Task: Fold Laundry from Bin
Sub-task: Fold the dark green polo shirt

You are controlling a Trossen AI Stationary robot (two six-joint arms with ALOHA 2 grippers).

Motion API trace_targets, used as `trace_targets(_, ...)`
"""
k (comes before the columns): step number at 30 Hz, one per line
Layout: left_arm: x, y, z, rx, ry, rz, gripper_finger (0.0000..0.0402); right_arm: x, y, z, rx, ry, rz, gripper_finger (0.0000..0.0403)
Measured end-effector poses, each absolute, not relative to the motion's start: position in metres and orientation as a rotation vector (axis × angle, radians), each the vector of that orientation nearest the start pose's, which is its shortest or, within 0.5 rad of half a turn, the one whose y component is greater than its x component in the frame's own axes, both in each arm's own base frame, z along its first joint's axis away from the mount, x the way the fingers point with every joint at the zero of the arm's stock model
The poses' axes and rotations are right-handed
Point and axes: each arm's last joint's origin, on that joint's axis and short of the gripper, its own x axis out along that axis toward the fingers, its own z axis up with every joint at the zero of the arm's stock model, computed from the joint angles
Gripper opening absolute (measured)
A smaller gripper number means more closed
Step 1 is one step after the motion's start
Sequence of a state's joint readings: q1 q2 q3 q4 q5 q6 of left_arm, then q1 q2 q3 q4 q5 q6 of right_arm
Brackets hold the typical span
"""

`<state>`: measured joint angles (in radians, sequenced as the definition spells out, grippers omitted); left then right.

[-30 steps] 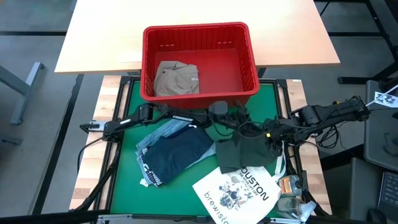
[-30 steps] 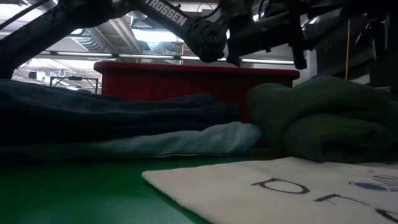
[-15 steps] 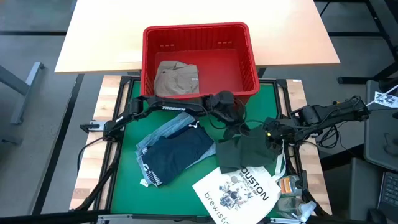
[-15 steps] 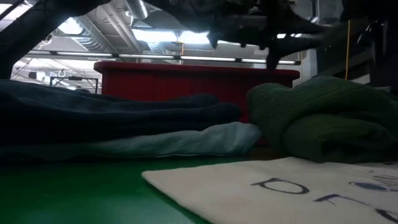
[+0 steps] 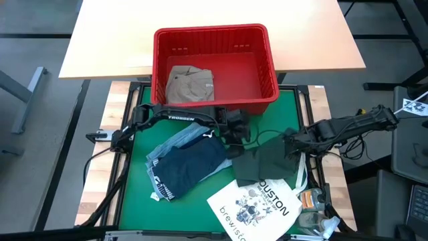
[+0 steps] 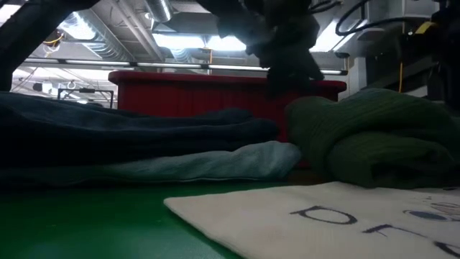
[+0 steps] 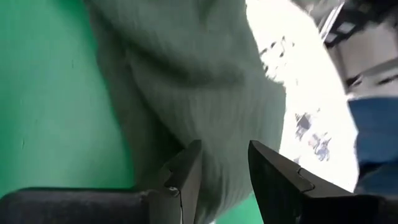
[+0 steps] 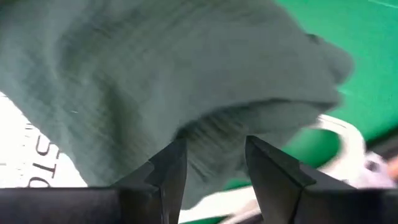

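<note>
Ribbed green cloth garment point(image 5: 264, 162), red plastic bin point(image 5: 271, 67), matt mat point(image 5: 134, 194).

The flat white cloth tote bag point(image 5: 255, 205) reads "OUSTON" and "brewist" in dark print. The dark left robot arm point(image 5: 180, 117) carries white lettering, apparently "TROSSEN".

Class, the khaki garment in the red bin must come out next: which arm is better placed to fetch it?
Probably the left: the left gripper hovers just before the bin, nearer the khaki garment. The right gripper sits farther away, over the dark green garment.
</note>
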<state>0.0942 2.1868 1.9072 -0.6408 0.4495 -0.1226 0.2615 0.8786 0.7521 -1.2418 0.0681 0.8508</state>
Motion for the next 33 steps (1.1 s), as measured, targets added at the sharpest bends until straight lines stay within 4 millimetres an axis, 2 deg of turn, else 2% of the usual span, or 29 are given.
trace_targets(6,0.478,0.019,0.231,-0.292,0.960,-0.242,0.0125,0.126,0.032,0.239,0.516,1.262,-0.346,0.0166)
trace_targets(14,0.475,0.008,0.227,-0.234,1.020,-0.166,0.0125,0.124,0.036,0.239,0.587,1.339,-0.228,0.0166)
trace_targets(21,0.472,-0.003,0.224,-0.154,1.061,-0.152,0.0125,0.126,0.033,0.239,0.534,1.270,-0.337,0.0166)
trace_targets(27,0.472,-0.011,0.223,-0.074,1.064,-0.063,0.0125,0.132,0.032,0.241,0.509,1.165,-0.372,0.0165)
trace_targets(30,0.473,-0.015,0.221,-0.055,1.067,-0.048,0.0125,0.135,0.033,0.242,0.518,1.134,-0.363,0.0152)
trace_targets(33,0.473,-0.017,0.221,-0.041,1.066,-0.033,0.0125,0.135,0.033,0.241,0.516,1.142,-0.368,0.0116)
